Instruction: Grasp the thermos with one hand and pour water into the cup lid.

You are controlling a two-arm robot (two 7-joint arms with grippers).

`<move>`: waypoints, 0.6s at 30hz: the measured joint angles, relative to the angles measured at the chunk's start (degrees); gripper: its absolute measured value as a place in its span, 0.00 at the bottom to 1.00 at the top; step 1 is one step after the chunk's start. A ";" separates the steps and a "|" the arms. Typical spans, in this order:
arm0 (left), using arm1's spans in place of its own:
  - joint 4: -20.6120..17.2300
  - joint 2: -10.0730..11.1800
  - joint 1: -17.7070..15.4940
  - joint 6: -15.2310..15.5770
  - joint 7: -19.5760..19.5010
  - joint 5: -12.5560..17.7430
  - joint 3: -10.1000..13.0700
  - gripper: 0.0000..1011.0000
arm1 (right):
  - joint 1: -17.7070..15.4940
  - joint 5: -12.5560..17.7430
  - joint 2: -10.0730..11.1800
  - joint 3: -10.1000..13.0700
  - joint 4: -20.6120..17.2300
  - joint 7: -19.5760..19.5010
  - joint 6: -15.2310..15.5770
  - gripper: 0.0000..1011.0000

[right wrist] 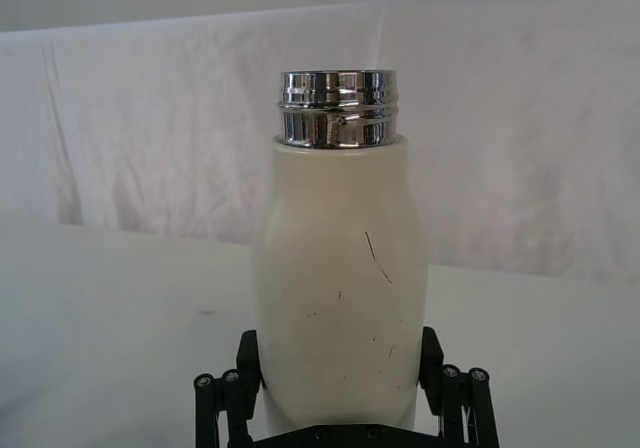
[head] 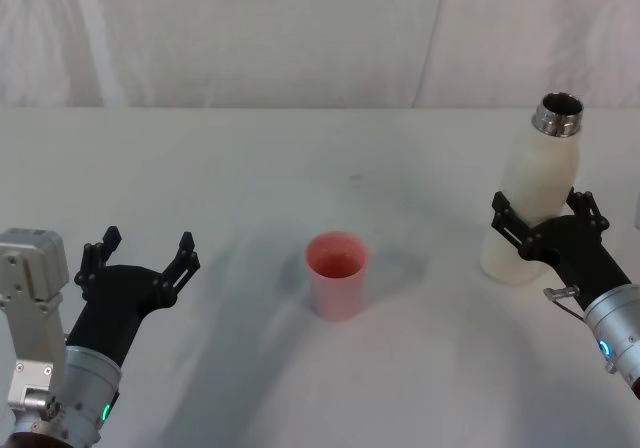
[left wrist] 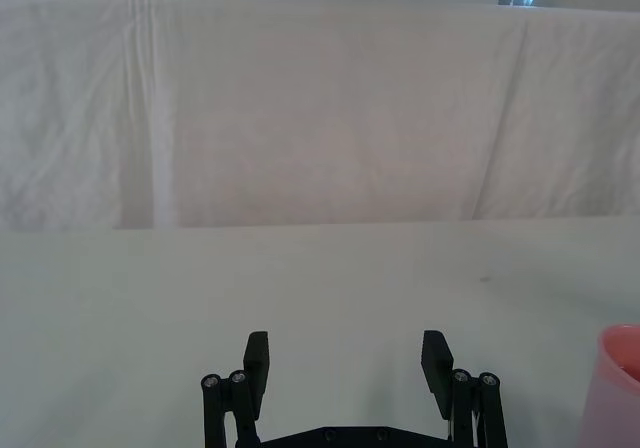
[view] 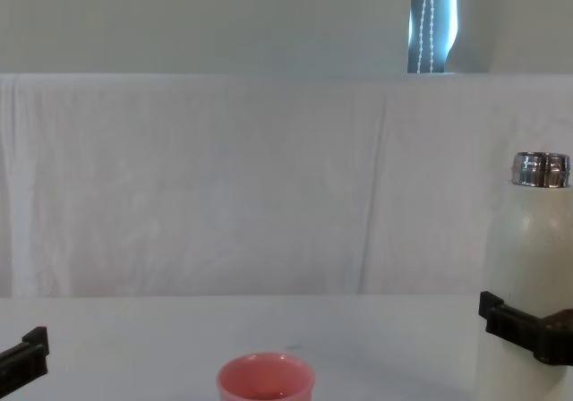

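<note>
White cloth hangs behind the counter; at right of frame the right tool clamps the uncapped thermos low, upright, keeping water in. Pink cup lid waits center; left tool rests spread, lower left.

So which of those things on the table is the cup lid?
Look at the white table, midway between the two grippers. The cup lid stands there alone, upright and open. It is small, round and salmon pink, far shorter than the tall cream thermos off to the right.
</note>
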 joint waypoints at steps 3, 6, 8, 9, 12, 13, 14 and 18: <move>0.00 0.00 0.00 0.00 0.00 0.00 0.00 0.99 | 0.29 0.00 0.03 0.00 0.54 0.01 -0.19 0.94; 0.00 0.00 0.00 0.00 0.00 0.00 0.00 0.99 | 0.58 0.04 0.03 0.00 0.94 0.10 -0.20 0.94; 0.00 0.00 0.00 0.00 0.00 0.00 0.00 0.99 | 0.73 0.14 0.04 -0.02 1.11 0.21 -0.21 0.94; 0.00 0.00 0.00 0.00 0.00 0.00 0.00 0.99 | 0.73 0.13 0.05 -0.02 1.12 0.21 -0.21 0.94; 0.00 0.00 0.00 0.00 0.00 0.00 0.00 0.99 | 0.72 0.14 0.05 -0.02 1.11 0.21 -0.21 0.94; 0.00 0.00 0.00 0.00 0.00 0.00 0.00 0.99 | 0.71 0.13 0.05 -0.02 1.11 0.21 -0.20 0.94; 0.00 0.00 0.00 0.00 0.00 0.00 0.00 0.99 | 0.69 0.14 0.06 -0.02 1.11 0.21 -0.21 0.94; 0.00 0.00 0.00 0.00 0.00 0.00 0.00 0.99 | 0.63 0.13 0.06 -0.01 1.05 0.19 -0.21 0.94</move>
